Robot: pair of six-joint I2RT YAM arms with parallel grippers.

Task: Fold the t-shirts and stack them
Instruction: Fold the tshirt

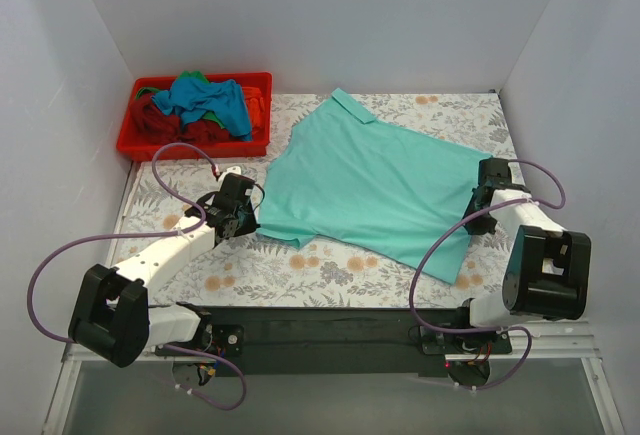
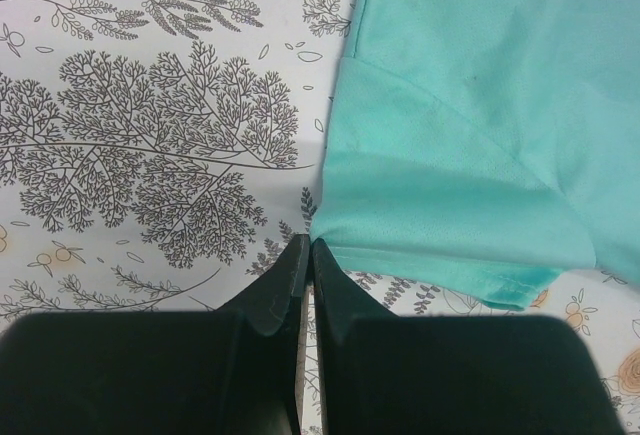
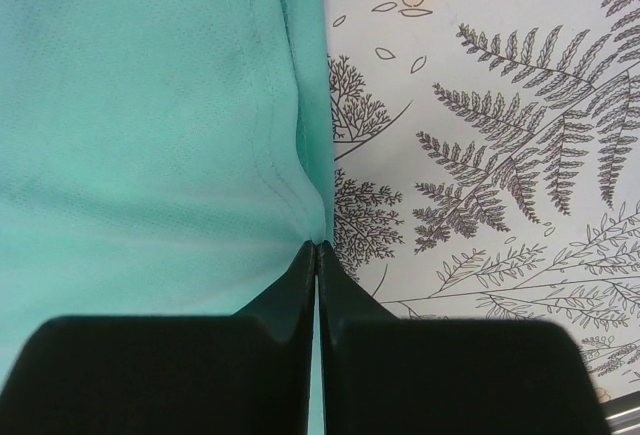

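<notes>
Tightly clenched, the left gripper (image 2: 308,245) and right gripper (image 3: 317,247) each pinch an edge of the mint-teal t-shirt (image 1: 370,185).

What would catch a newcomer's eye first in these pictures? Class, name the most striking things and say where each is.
A mint-teal t-shirt lies spread flat across the middle of the patterned table, with the left jaws shut on its left edge and the right jaws shut on its right edge. At the far left corner a red bin holds a heap of blue, dark red and green shirts.
</notes>
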